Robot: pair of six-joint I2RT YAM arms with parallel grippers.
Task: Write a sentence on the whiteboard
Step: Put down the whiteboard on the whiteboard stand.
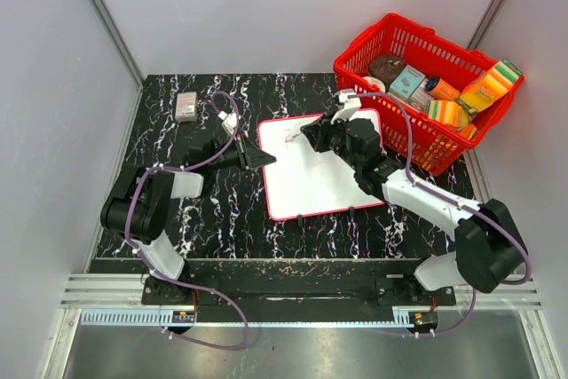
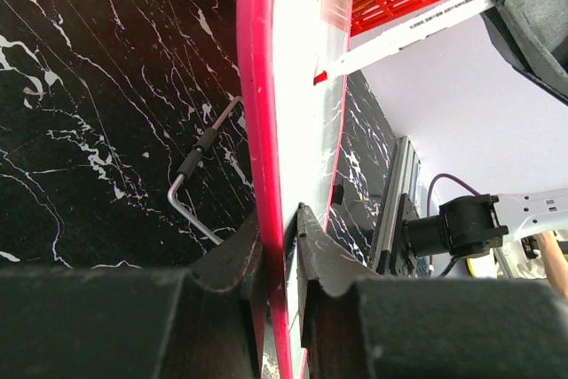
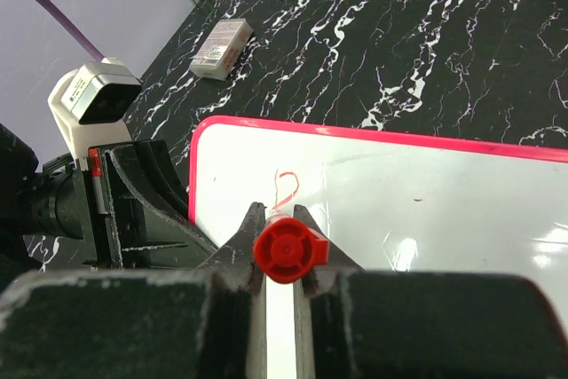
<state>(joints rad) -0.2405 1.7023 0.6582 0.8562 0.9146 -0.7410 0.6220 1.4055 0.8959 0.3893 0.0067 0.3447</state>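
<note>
board: board (image 1: 328, 175) stands tilted on the worktop (image 1: 222, 219), centre of the top view, slightly turned, upper right corner just beside the basket (image 1: 361, 39)
sentence: sentence (image 3: 286, 185) is only one small red loop near the board's upper left corner; I judge nearly all the writing is not yet done
left pincer: left pincer (image 2: 282, 219) narrow, clamped on the board's left rim, one finger on each face
right pincer: right pincer (image 3: 280, 215) narrow, holding the marker (image 3: 289, 250) near its red back end, tip pointing at the board
tip: at or just off the white surface by the loop, cannot tell if touching
board handling: looks thin, stiff, light and glossy; likely to slide under pen pressure, so pin it at the rim, not the writing face
marker handling: slim, rigid, smooth barrel; could twist between the pads, so it wants a firm hold and light pressure
open room: bare white to the right of and below the loop, enough for two rows
tight spots: left pincer sits just beside the loop; the basket crowds the board's upper right corner and the right arm lies along it
other: box (image 1: 185, 106) upper left, well apart; bent metal support stand behind the board
</note>
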